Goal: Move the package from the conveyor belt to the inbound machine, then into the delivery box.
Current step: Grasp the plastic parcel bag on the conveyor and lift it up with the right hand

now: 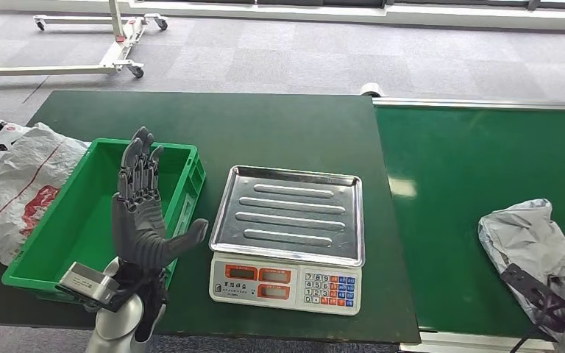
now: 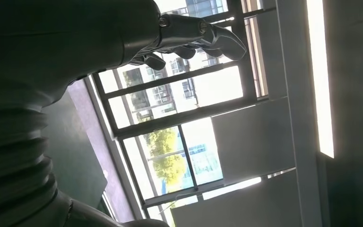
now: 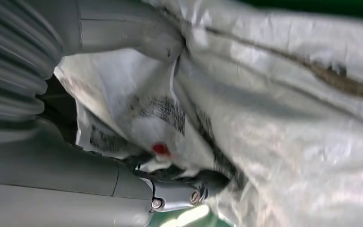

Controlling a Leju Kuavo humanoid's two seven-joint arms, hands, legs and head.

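Fingers of the right hand [image 3: 137,142] close around the crumpled grey plastic package [image 1: 533,243] on the green conveyor belt [image 1: 471,184]. It should grip firmly, lift straight, then go to the steel-tray scale [image 1: 288,213]. Left hand [image 1: 143,220] is raised, spread, holding nothing.

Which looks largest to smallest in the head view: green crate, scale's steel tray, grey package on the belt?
1. Green crate, partly hidden by the left robot hand.
2. Steel tray, close behind; nearly alike, so unsure.
3. Grey package, held by the right robot hand, cut off by the frame edge.
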